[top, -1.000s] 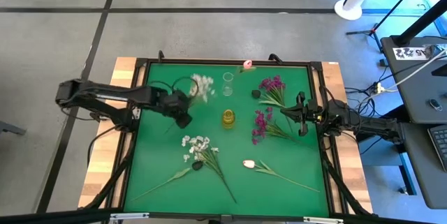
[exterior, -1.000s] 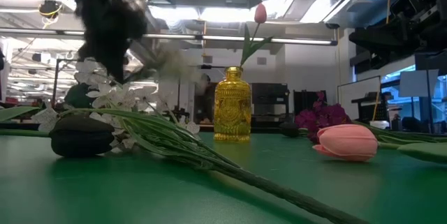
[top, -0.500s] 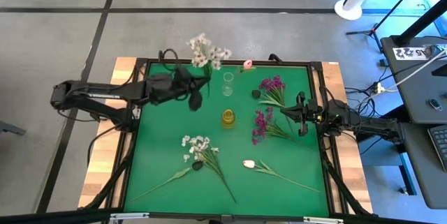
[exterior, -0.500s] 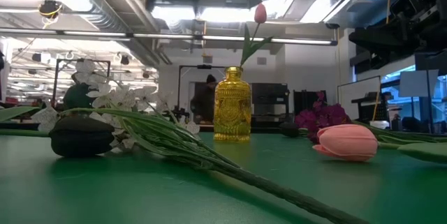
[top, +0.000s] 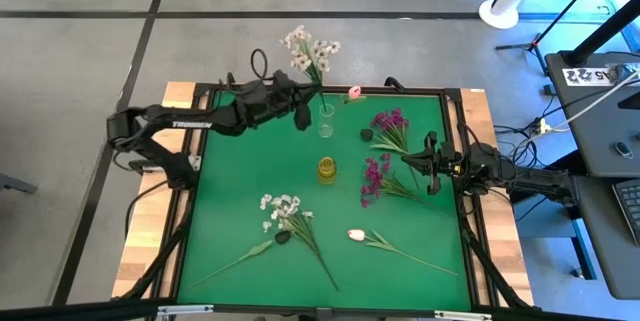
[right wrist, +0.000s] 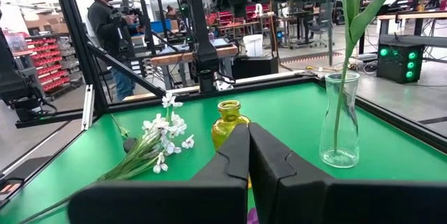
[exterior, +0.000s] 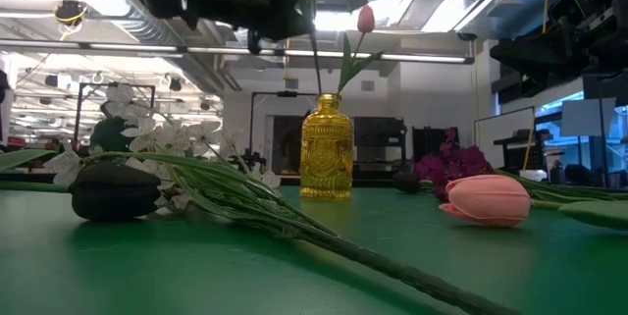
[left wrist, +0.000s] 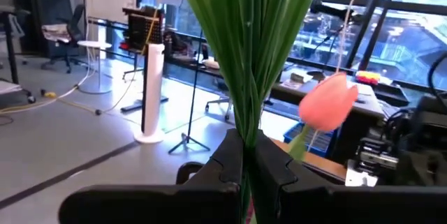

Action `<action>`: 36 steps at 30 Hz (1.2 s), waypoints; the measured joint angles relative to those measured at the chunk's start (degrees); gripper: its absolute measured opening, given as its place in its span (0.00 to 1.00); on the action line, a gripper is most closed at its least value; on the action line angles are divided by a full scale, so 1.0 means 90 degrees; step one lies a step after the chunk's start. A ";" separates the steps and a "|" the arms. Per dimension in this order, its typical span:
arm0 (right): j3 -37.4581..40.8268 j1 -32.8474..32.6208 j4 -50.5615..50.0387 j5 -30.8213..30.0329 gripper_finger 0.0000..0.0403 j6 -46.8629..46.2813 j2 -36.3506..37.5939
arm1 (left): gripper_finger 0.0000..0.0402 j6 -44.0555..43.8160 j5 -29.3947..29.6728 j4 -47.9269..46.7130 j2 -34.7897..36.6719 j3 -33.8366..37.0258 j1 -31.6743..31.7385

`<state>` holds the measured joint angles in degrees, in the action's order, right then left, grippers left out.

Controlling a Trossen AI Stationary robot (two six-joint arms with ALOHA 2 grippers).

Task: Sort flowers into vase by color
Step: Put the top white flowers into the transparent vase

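The left gripper (top: 300, 111) is pinching the green stem of a white spray (top: 310, 55) and holding it high at the far edge of the table (top: 240, 201), just beside the clear vase (top: 326, 120) with a pink tulip (top: 353, 92) in it. The right gripper (top: 431, 164) is waiting at the right side with fingers pressed together, near the purple flowers (top: 377, 174); another white spray (top: 281, 211) and a pink bud (top: 356, 234) are lying on the table near the yellow vase (top: 327, 169)
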<state>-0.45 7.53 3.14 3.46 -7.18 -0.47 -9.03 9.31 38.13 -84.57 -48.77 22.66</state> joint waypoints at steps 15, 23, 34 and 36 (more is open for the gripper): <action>-0.0002 0.0000 0.0000 -0.0002 0.00 0.0000 0.0000 | 0.00 0.0048 -0.0126 0.0440 -0.0966 0.0000 0.0245; 0.0000 0.0000 -0.0003 0.0000 0.00 0.0000 -0.0001 | 0.03 0.0045 -0.0126 0.0270 -0.1074 0.0000 0.0212; -0.0001 0.0000 -0.0004 0.0000 0.00 0.0000 0.0000 | 0.05 -0.0139 -0.0121 -0.0992 -0.1074 -0.0002 0.0189; -0.0001 0.0000 -0.0002 0.0000 0.00 0.0000 -0.0001 | 0.08 -0.0132 -0.0121 -0.1018 -0.1074 -0.0002 0.0188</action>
<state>-0.46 7.53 3.11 3.46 -7.18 -0.48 -10.22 8.23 28.97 -94.24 -48.80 24.36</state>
